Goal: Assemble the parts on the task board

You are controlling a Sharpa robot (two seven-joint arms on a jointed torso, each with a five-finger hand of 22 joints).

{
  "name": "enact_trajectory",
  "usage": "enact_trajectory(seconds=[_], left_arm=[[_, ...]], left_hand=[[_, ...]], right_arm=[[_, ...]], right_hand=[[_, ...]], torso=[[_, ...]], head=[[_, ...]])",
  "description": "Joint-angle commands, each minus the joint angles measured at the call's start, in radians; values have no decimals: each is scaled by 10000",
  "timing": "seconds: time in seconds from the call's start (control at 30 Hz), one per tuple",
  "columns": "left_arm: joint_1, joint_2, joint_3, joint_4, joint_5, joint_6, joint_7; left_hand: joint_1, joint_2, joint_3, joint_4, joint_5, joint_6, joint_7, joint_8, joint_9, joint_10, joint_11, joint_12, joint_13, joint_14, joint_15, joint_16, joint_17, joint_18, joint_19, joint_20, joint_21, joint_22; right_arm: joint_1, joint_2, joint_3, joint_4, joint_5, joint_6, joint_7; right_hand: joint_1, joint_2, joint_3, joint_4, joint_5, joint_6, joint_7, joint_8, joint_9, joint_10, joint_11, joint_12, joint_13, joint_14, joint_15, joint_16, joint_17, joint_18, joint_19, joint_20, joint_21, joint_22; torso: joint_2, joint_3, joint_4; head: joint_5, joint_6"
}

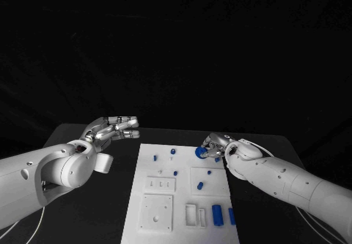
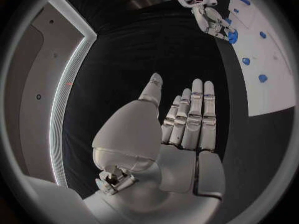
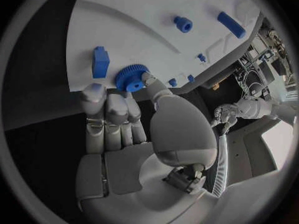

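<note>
I have the right hand (image 1: 217, 147) pinching the blue gear (image 1: 199, 151) at the board's (image 1: 183, 203) upper right; left hand (image 1: 110, 129) waits wide, upper left. Next I must seat the gear on its peg, I think

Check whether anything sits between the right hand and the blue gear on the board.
Nothing visible does. The right hand is already at the blue gear, fingertips touching its rim near the edge of the task board. The nearby blue block sits beside it, apart.

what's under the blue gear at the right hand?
The gear lies on the white board, near its edge, with the right hand's fingers at it. Whatever peg or hole sits beneath is covered.
</note>
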Motion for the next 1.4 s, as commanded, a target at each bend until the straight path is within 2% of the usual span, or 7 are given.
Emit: enact_trajectory(seconds=[0.03,0.33,0.53,0.7,1.0,1.2,1.4], left_arm=[[6,40,7,-8,-85,194,28],[5,73,6,-39,-88,201,30],[5,57,6,-27,-88,195,34],[5,34,6,-13,-84,179,36],[7,20,6,44,-78,172,36],[7,29,7,66,-77,175,32],[7,54,7,69,-77,186,30]], left_hand=[[-26,-92,11,-25,-25,-88,-15,-32,-13,-75,-15,48,14,-62,-26,-37,-16,-13,-71,-25,20,-14],[-28,-89,17,-29,-16,-129,-10,-32,-15,-89,-10,48,14,-65,-24,-36,-15,-10,-73,-23,20,-13],[-28,-89,17,-29,-16,-129,-10,-32,-15,-89,-10,48,14,-65,-24,-36,-15,-10,-73,-23,20,-13],[-28,-89,17,-29,-16,-129,-10,-32,-15,-89,-10,48,14,-65,-24,-36,-15,-10,-73,-23,20,-13],[-28,-89,17,-29,-16,-129,-10,-32,-15,-89,-10,48,14,-65,-24,-36,-15,-10,-73,-23,20,-13],[-35,-85,18,-44,-11,-87,-14,-29,-12,-81,-14,49,15,-62,-25,-35,-15,-10,-73,-23,23,-12],[-35,-85,18,-44,-11,-87,-14,-29,-12,-81,-14,49,15,-62,-25,-35,-15,-10,-73,-23,23,-12]], right_arm=[[-72,16,-40,11,-500,495,-33],[-74,-21,-41,506,-1162,47,-173],[-75,-140,-40,1191,-1769,-368,-500],[-75,-250,-40,1934,-2187,-670,-808],[-176,-140,-42,2952,-3000,-940,-1073],[-248,122,-76,3082,-3531,-1044,-1190],[-275,523,-193,2686,-3708,-1152,-1204]], right_hand=[[-89,91,388,-124,-67,233,-35,6,18,81,-21,81,29,52,-39,45,23,-67,538,-7,38,458],[-451,153,920,-180,283,529,-141,11,20,252,-104,256,189,67,-98,107,100,-120,563,-69,188,613],[-469,128,985,-96,270,679,-184,10,20,334,-119,331,261,74,-116,144,135,-147,574,-90,302,679],[-443,5,1097,98,252,729,-204,-1,15,382,-132,341,300,83,-138,174,157,-155,580,-113,343,732],[-441,-55,1081,208,234,712,-203,8,19,376,-125,321,303,74,-134,164,151,-160,580,-110,374,748],[-391,-97,1109,302,219,717,-205,10,20,380,-113,302,295,76,-128,145,126,-172,582,-104,408,773],[-373,-110,1130,318,206,694,-199,9,20,365,-111,285,286,69,-136,132,116,-166,579,-111,366,766]], torso=[[17,-7,-31],[-11,-1,-5],[-18,-13,0],[-21,-2,-38],[-9,-16,-21],[-5,-25,5],[2,-29,19]], head=[[9,-18],[35,-11],[90,13],[237,97],[459,159],[523,160],[566,147]])
